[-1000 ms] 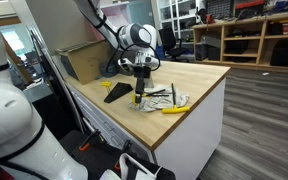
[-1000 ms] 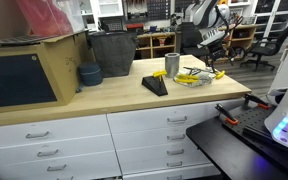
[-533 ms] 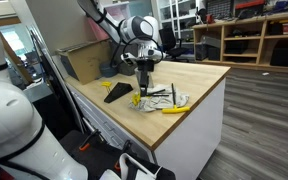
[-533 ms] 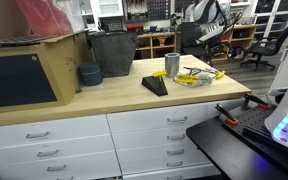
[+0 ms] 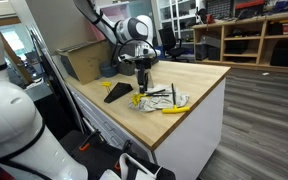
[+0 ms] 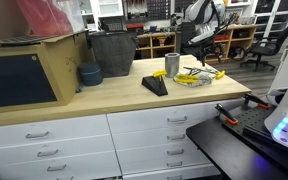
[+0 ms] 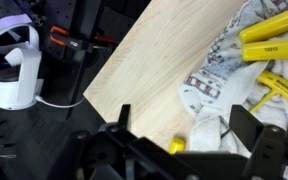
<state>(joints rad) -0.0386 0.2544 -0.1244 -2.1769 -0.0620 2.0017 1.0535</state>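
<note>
My gripper point(image 5: 142, 72) point(image 6: 206, 42) hangs open above the wooden tabletop point(image 7: 144, 55), with nothing between its fingers point(image 7: 122, 120). In the wrist view the gripper point(image 7: 189, 132) comes in from the bottom edge. Below it lies a crumpled white patterned cloth point(image 7: 222, 70) point(image 5: 156, 99) point(image 6: 192, 78) with several yellow-handled tools point(image 7: 270, 35) point(image 5: 174, 109) on it. A small yellow piece point(image 7: 176, 146) shows at the cloth's edge, right under the jaws. The gripper touches none of these.
A black wedge point(image 5: 116, 92) point(image 6: 155, 86) lies beside the cloth. A metal cup point(image 6: 172, 64), a blue bowl point(image 6: 90, 74) and a dark bin point(image 6: 111, 52) stand further along. The table edge point(image 7: 96, 85) is close by, and a white headset point(image 7: 9, 65) lies on a black desk beyond it.
The gripper has risen a little above the cloth and stays open. The cloth and tools have not moved.
</note>
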